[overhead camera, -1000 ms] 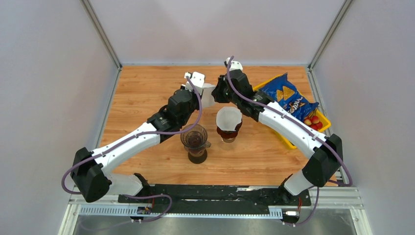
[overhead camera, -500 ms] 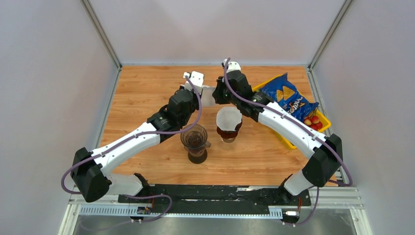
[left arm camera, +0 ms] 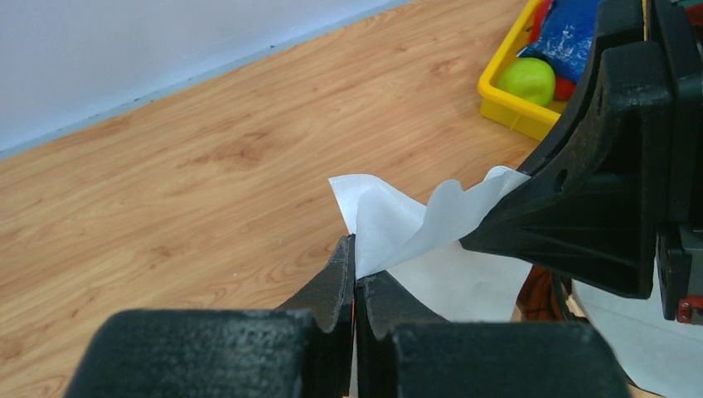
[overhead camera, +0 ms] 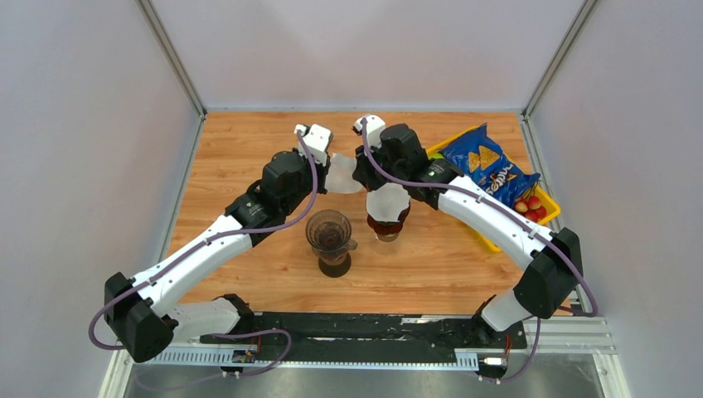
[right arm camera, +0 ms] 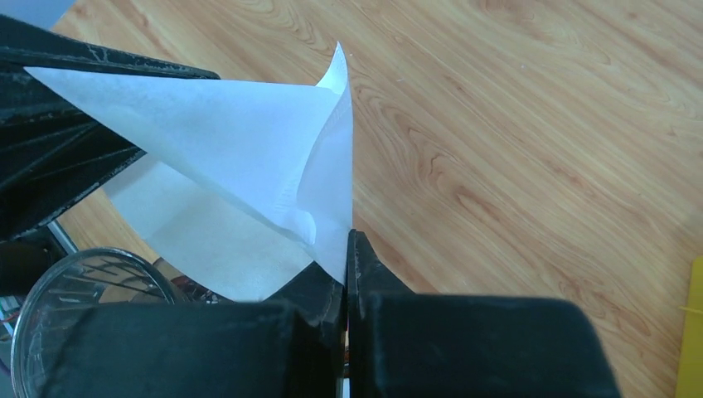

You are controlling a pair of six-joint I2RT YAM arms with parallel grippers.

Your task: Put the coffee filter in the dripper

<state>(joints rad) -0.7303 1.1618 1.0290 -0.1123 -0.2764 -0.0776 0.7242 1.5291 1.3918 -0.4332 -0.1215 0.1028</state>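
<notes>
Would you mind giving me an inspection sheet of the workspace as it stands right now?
Surface: wooden table, no spills seen.
Job's things: coffee filter held off the table between both grippers, partly spread; glass dripper upright on its dark base, no filter in it; white paper, seemingly more filters, on a dark holder beside it.
Clutter: yellow tray at the right edge with a blue chip bag and a green fruit.
Grippers: left gripper and right gripper each shut on the filter's edge.
Cables: purple cables run along both arms.
Surroundings: pale walls, metal posts.
</notes>
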